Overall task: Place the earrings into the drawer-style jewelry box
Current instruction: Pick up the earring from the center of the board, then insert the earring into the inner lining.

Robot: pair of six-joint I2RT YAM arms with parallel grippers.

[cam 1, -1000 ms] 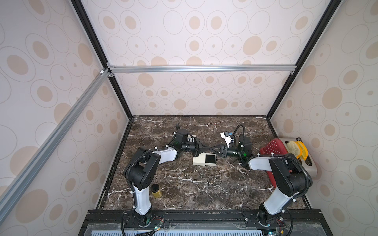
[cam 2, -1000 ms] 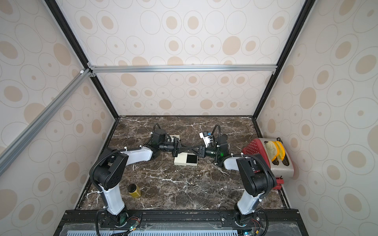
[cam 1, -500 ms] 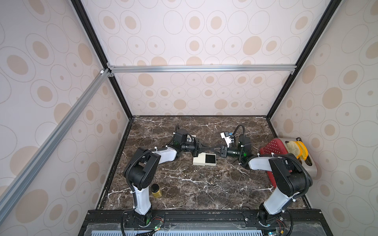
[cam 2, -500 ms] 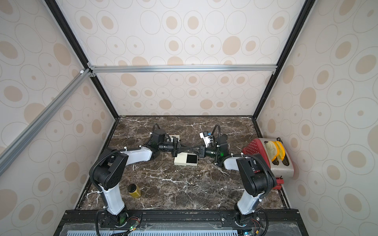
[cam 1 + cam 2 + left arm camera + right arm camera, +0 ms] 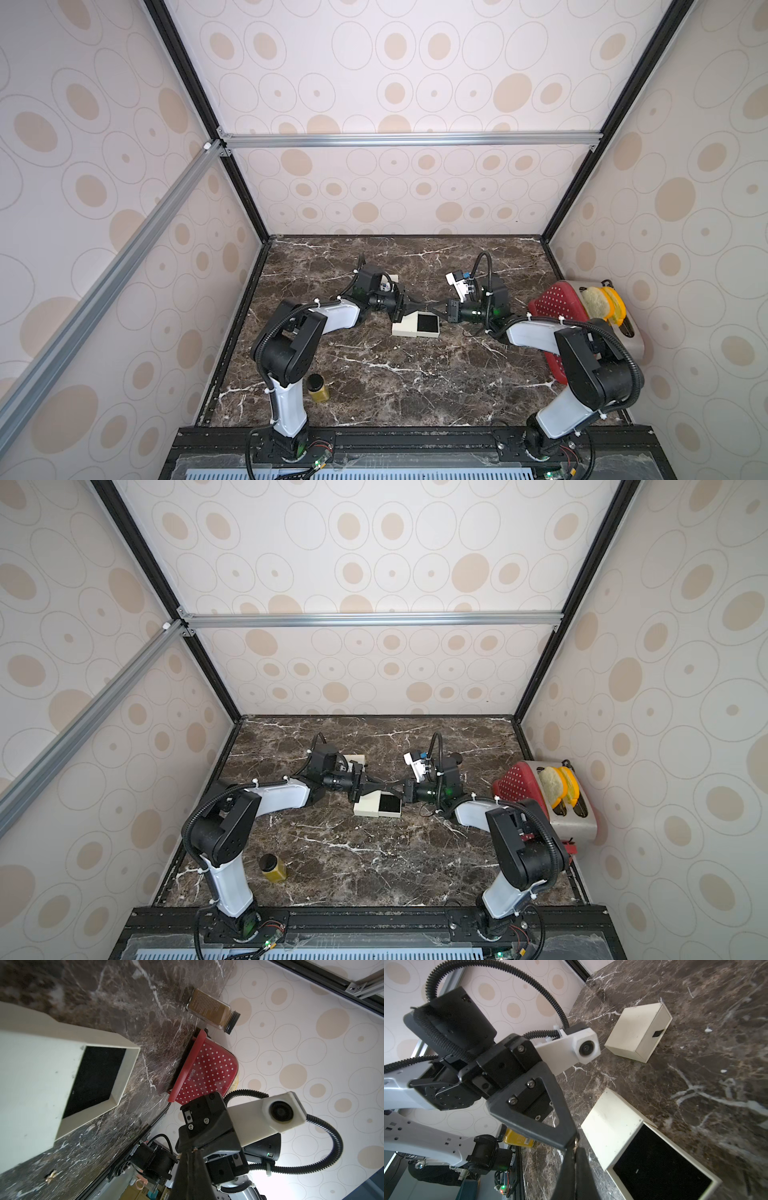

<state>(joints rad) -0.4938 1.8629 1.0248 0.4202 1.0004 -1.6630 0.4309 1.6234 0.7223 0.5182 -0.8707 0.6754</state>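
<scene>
Two robot arms meet tip to tip, low over the middle of a dark marble tabletop (image 5: 374,374). The right gripper (image 5: 434,308) has its jaws pressed together, pinching a tiny gold earring (image 5: 577,1141) by its wire loop at the very tips. The left gripper (image 5: 424,308) touches the same spot, its jaws looking almost together (whether they grip it too cannot be told). The earring hangs just above the far edge of the cream jewelry box (image 5: 404,329), whose black-lined drawer (image 5: 714,1182) stands pulled out to the right. A second earring (image 5: 51,1174) lies on the tabletop near the box. Such pieces are probably feather-light, thin, slippery and easily bent, so a fingertip pinch on the hook seems the safest hold.
</scene>
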